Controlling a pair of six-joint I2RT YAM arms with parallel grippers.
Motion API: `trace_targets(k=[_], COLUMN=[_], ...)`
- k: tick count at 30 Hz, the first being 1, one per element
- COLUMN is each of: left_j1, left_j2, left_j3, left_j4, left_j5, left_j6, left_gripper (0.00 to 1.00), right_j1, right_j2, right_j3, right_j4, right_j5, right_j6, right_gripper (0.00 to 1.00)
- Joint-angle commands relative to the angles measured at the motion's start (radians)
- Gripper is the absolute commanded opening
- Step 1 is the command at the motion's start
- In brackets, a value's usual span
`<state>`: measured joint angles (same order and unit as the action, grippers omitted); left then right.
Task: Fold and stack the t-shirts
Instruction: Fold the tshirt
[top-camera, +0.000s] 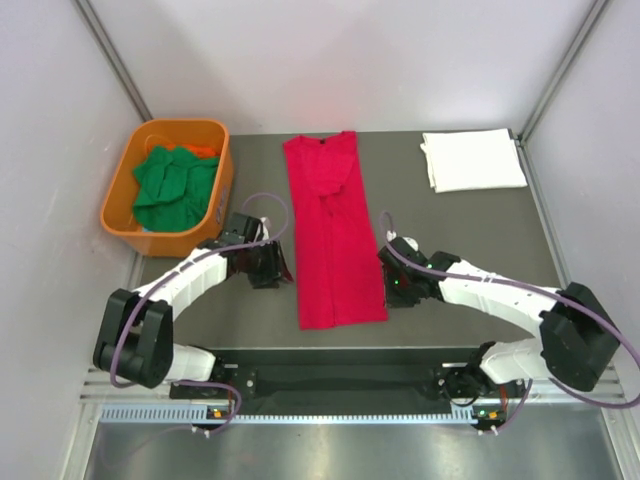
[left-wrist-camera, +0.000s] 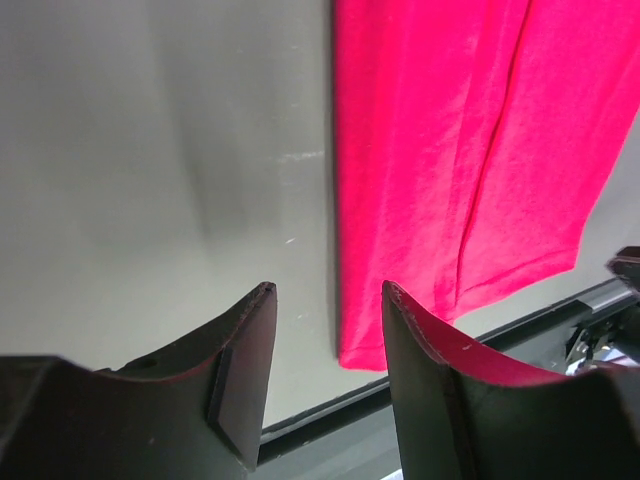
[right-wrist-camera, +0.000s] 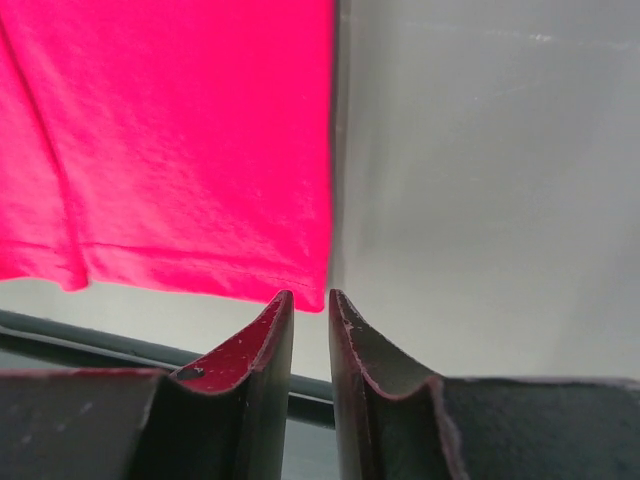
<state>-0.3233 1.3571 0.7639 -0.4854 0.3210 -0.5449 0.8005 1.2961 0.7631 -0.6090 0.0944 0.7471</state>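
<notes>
A bright red t-shirt (top-camera: 335, 235) lies flat in the middle of the table, folded into a long strip that runs from back to front. My left gripper (top-camera: 270, 268) hovers just left of its near left edge, open and empty. In the left wrist view the red t-shirt (left-wrist-camera: 460, 150) lies beyond the right finger of the left gripper (left-wrist-camera: 328, 290). My right gripper (top-camera: 392, 285) sits at the shirt's near right corner. In the right wrist view its jaws (right-wrist-camera: 310, 296) stand a narrow gap apart, with the red corner (right-wrist-camera: 170, 140) just past the tips and nothing between them.
A folded white t-shirt (top-camera: 472, 160) lies at the back right. Green t-shirts (top-camera: 175, 185) are bunched in an orange tub (top-camera: 180, 125) at the back left. The table's front edge and black rail (left-wrist-camera: 330, 405) run just in front of both grippers.
</notes>
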Motion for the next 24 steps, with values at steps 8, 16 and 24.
trace_targets(k=[8,16,24], left_j1=[-0.056,-0.106,-0.125], left_j2=[0.008,0.037,0.076], left_j3=[-0.066,-0.080,-0.089], left_j4=[0.157,0.177,0.206], left_j5=[-0.010,-0.051,-0.069], left_j6=[-0.084,-0.102,-0.113], left_gripper=[0.52,0.52,0.47], right_j1=[0.063,0.112,0.132], right_j2=[0.098,0.120,0.161], right_j3=[0.054,0.065,0.082], right_j4=[0.017,0.015,-0.008], right_j5=[0.025,0.047,0.088], right_j6=[-0.031,0.009,0.021], right_gripper=[0.22,0.25,0.27])
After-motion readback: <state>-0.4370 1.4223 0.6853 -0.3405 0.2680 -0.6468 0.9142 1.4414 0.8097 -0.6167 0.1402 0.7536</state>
